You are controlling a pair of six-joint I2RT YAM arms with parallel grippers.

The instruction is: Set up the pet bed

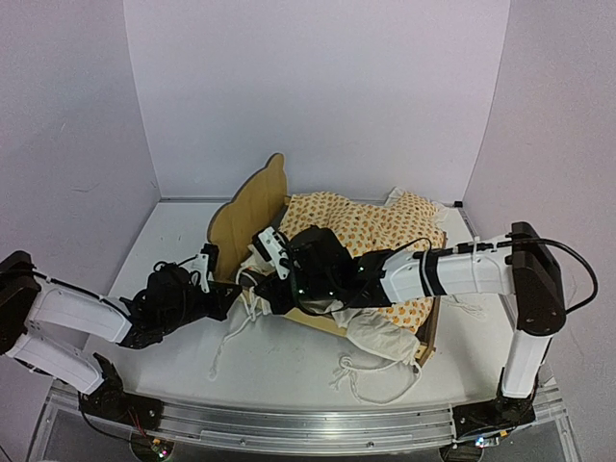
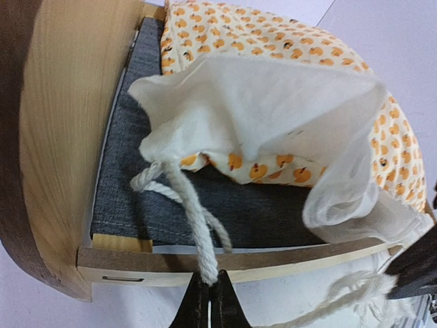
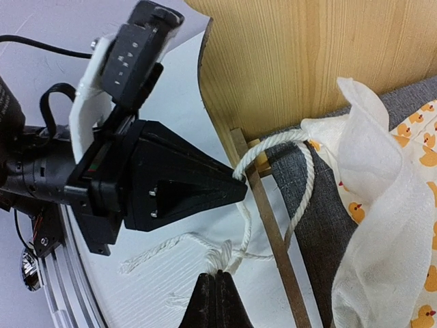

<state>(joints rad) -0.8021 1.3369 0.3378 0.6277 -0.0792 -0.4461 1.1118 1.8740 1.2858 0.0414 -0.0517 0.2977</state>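
Two grippers met at the near-left corner of the small, light plywood pet bed (image 1: 252, 207) with its dark grey base panel. The bed stood mid-way across the white table (image 1: 289, 356), its scalloped headboard (image 2: 61, 137) at the left end. The left gripper (image 2: 209, 294) was pinched fully together on a white twisted cotton cord (image 2: 194, 219). This cord ran from the orange-print, white-ruffled bedding (image 2: 287, 48) heaped on the base panel. The right gripper (image 3: 217, 287), reaching across from the right, was likewise clamped tight on a knotted bunch of the same white cordage, just outside the thin wooden side rail (image 3: 271, 232). The step appeared to be tying the bedding's corner down beside the headboard. Doing it well would call for keeping both strands taut, leading the cord round the rail, and pulling gently so that the light frame did not slide or the bedding drag off. No brand, label or legible writing was visible; the fabric bore only a repeated small orange figure.
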